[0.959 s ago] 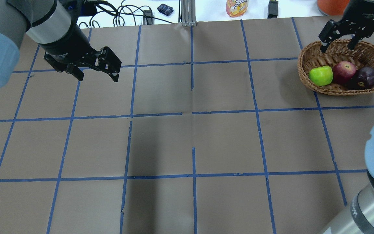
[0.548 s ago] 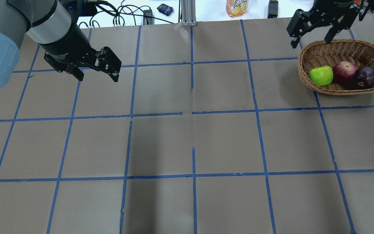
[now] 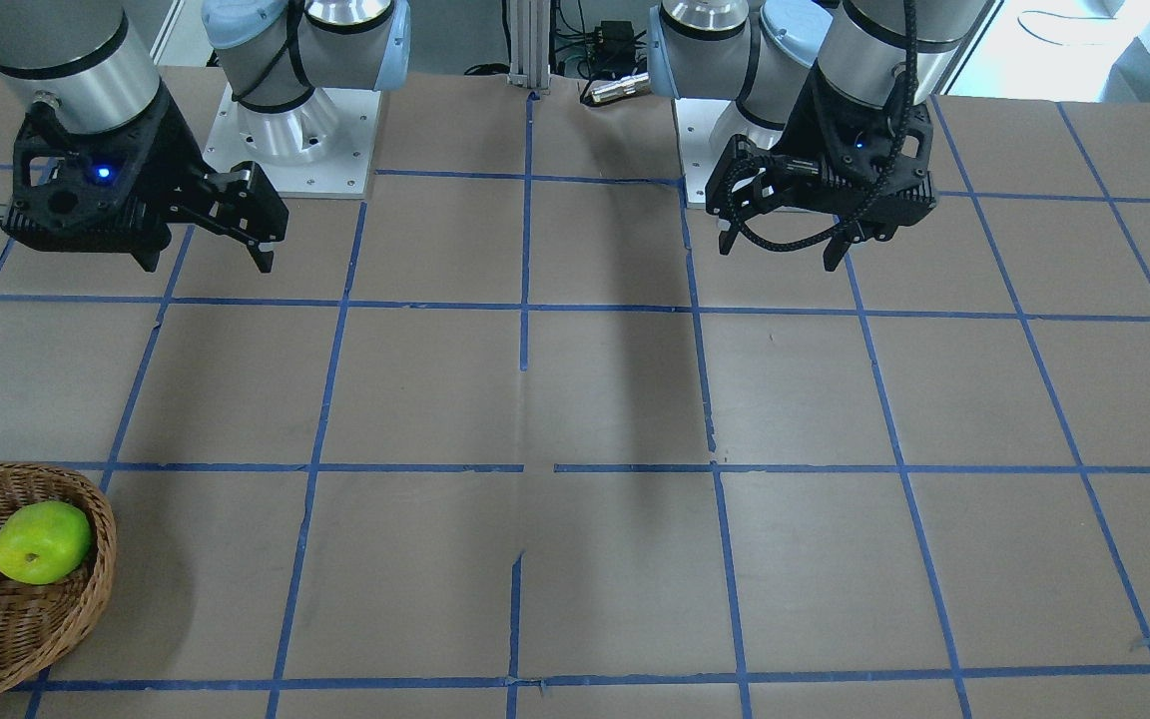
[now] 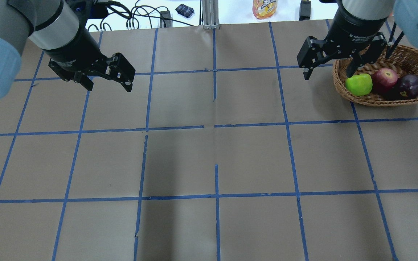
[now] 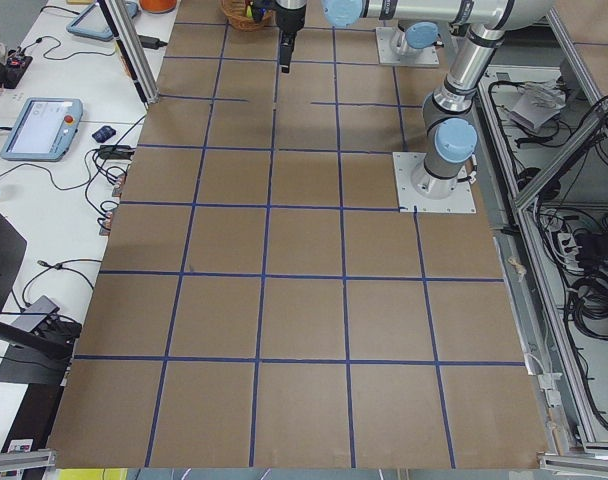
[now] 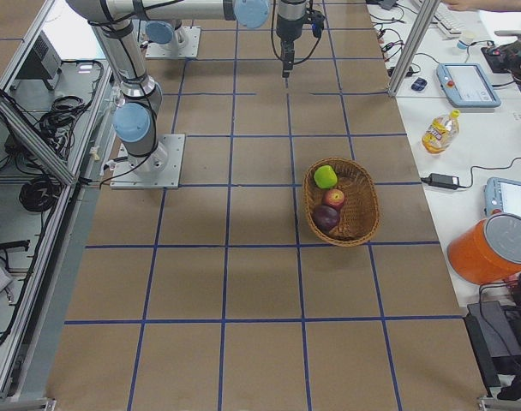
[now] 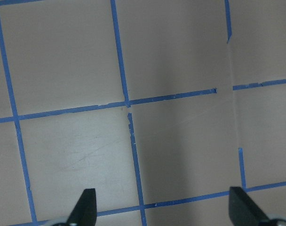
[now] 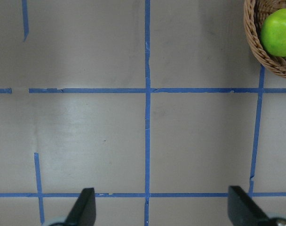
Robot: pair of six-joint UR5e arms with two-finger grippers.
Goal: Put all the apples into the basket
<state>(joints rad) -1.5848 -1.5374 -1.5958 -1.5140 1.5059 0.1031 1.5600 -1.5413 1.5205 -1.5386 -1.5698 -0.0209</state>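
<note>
The wicker basket [image 4: 376, 101] stands at the table's far right and holds three apples in a row: a green apple [image 4: 358, 84], a red apple [image 4: 384, 79] and a maroon apple [image 4: 408, 86]. My right gripper [image 4: 328, 74] hangs open and empty above the table just left of the basket's rim. In the right wrist view the green apple [image 8: 278, 32] and the basket rim [image 8: 256, 52] sit in the top right corner, far from the fingers. My left gripper [image 4: 109, 87] hovers open and empty over the far left of the table.
Brown paper with a blue tape grid [image 4: 216, 125] covers the table. Beyond the far edge lie cables [image 4: 136, 18], a drink bottle [image 4: 264, 8] and a small dark item [image 4: 184, 10]. An orange container [image 6: 492, 248] stands on the side bench.
My right gripper has moved from above the basket's far side leftward and toward the robot, staying open. The left arm and the apples have not moved.
</note>
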